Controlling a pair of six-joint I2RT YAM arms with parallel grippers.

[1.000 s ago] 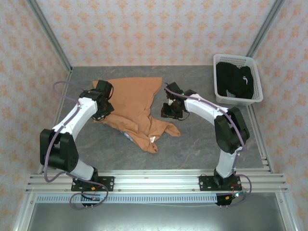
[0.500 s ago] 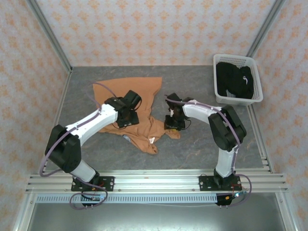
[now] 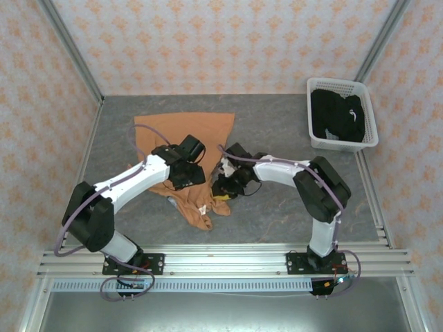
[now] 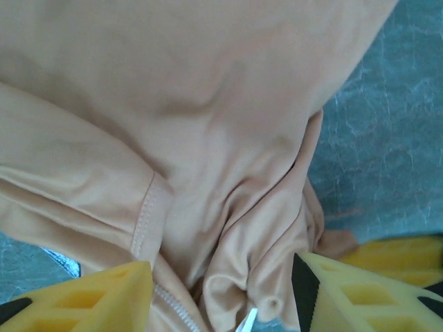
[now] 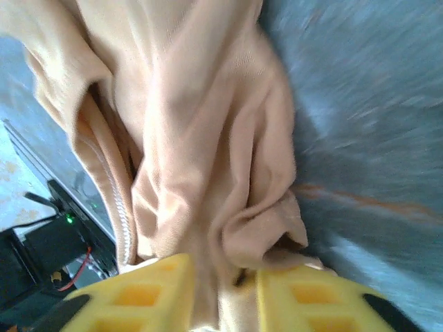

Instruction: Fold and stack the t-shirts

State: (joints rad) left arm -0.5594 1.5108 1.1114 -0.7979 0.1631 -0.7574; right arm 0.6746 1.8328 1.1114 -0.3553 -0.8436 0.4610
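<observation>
The orange t-shirt (image 3: 187, 131) lies on the grey table, its far part flat and its near part bunched into a rumpled ridge. My left gripper (image 3: 188, 176) hovers above that bunched middle, open, with loose folds of the orange t-shirt (image 4: 208, 104) below its wide yellow fingers (image 4: 90, 297). Just to the right, my right gripper (image 3: 223, 185) is partly open at a gathered fold of the orange t-shirt (image 5: 201, 104), the cloth loose between its fingers (image 5: 131, 294). The black t-shirt (image 3: 332, 117), with a white mark, lies in the basket.
The white slotted basket (image 3: 372, 114) stands at the back right corner. Patterned walls with metal posts close in the table on three sides. Bare grey tabletop (image 3: 291, 207) lies to the right of the orange t-shirt and in front of it.
My left arm moved from the shirt's left edge to its middle and its jaws opened. My right gripper dragged the shirt's right side leftwards, bunching the cloth.
</observation>
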